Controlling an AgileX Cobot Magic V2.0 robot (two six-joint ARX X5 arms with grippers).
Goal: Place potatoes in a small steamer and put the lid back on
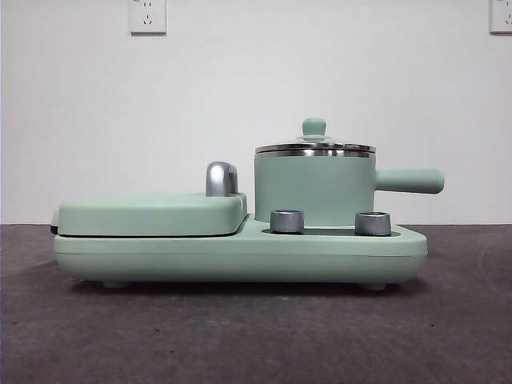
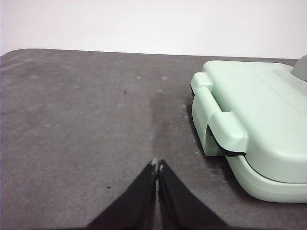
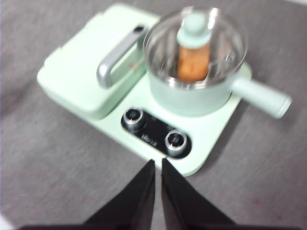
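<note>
The mint-green small steamer (image 1: 314, 189) stands on the right half of the cooker base, its straight handle (image 1: 410, 181) pointing right. The clear glass lid (image 1: 314, 147) with a green knob (image 1: 314, 127) rests on its steel rim. Through the glass in the right wrist view, the orange-brown potato (image 3: 193, 63) lies inside the steamer (image 3: 192, 96) under the lid (image 3: 195, 43). My right gripper (image 3: 158, 162) hangs shut above the cooker's front edge, near the knobs, holding nothing. My left gripper (image 2: 157, 165) is shut over bare table beside the griddle end, empty.
The flat green griddle cover (image 1: 152, 212) with its chrome handle (image 1: 221, 178) fills the cooker's left half. Two steel dials (image 1: 287, 221) (image 1: 373, 223) sit at the front of the base (image 1: 240, 256). Dark grey table (image 1: 256, 336) surrounds the cooker; a white wall stands behind.
</note>
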